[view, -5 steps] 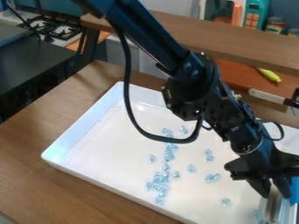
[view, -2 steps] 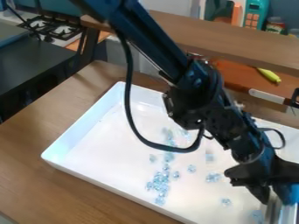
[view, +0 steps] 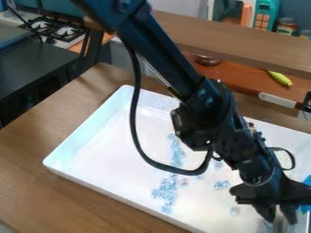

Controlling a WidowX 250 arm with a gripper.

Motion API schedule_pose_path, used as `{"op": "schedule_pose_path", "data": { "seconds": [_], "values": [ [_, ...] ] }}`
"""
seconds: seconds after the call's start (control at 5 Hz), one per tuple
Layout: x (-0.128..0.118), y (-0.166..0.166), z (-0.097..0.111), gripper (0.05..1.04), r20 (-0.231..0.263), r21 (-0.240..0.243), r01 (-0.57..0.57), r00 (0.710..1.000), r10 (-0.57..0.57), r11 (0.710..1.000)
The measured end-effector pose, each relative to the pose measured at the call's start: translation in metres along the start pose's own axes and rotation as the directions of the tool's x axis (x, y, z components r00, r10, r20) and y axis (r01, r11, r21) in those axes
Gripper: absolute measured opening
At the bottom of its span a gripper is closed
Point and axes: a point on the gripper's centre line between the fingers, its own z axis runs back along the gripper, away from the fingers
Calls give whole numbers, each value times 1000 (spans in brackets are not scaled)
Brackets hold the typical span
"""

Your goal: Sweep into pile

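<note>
At the lower right, low over the white tray [view: 91,182], the black gripper [view: 278,215] points downward. Its fingers are closed around a silver sweeping tool [view: 280,225], whose lower end is cut off by the bottom edge of the view. Pale blue clear pieces [view: 165,193] lie in a loose strip from the tray's middle down toward its front wall. To their right are scattered pieces [view: 221,184], with another [view: 235,211] just left of the gripper. The forearm and its hanging cable cover part of the strip.
The tray's raised walls surround the pieces. Behind it runs a wooden shelf [view: 243,38], with a yellow-green toy [view: 280,78] and a dark bowl [view: 206,59] beneath. A stove [view: 52,30] and dark counter [view: 36,68] stand at left.
The gripper and the tool have moved down and slightly left, toward the bottom edge. The elbow has shifted right and the cable hangs lower. The dark bowl has come into sight behind the arm.
</note>
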Motion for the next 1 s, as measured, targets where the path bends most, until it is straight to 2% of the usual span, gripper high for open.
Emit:
{"op": "schedule_pose_path", "data": {
  "seconds": [0.4, 0.8, 1.0],
  "values": [
    [-2, 15, 3, 337, 2, 74, 2, 1000, -2, 997],
    [9, 63, 37, 337, -29, 196, -60, 997, 67, 979],
    [15, 86, 45, 337, -36, 256, -59, 997, 71, 965]
  ]
}}
